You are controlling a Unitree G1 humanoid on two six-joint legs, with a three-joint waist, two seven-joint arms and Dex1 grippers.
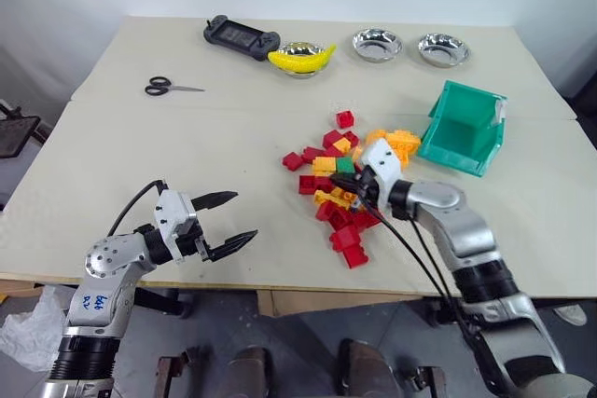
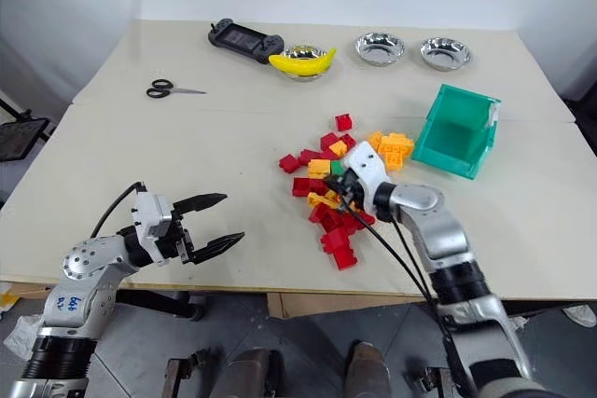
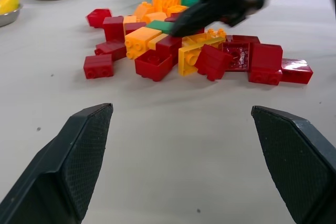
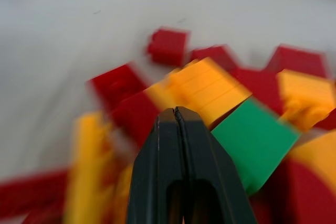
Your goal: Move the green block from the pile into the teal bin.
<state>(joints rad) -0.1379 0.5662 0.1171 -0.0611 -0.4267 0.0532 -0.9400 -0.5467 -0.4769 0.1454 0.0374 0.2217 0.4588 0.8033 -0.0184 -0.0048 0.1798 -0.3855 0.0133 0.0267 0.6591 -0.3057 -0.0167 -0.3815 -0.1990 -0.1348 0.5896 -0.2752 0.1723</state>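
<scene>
The green block [image 1: 345, 165] lies in the pile [image 1: 338, 195] of red and yellow-orange bricks at the table's middle right, wedged among yellow and red ones. My right gripper [image 4: 176, 112] is shut with nothing between its fingers. Its tip sits low over the pile, just beside the green block [image 4: 255, 139] and against an orange brick; I cannot tell whether it touches the green one. The teal bin [image 1: 464, 130] stands just beyond the pile to the right, its open front facing the bricks. Near the table's front left, my left gripper [image 1: 231, 222] hangs open and empty, well short of the pile [image 3: 184, 45].
Along the far edge are a black game controller [image 1: 241, 37], a banana in a steel bowl [image 1: 301, 59], and two more steel bowls [image 1: 377, 44] [image 1: 443, 48]. Scissors [image 1: 169, 88] lie at the far left. Bare tabletop stretches between my left gripper and the pile.
</scene>
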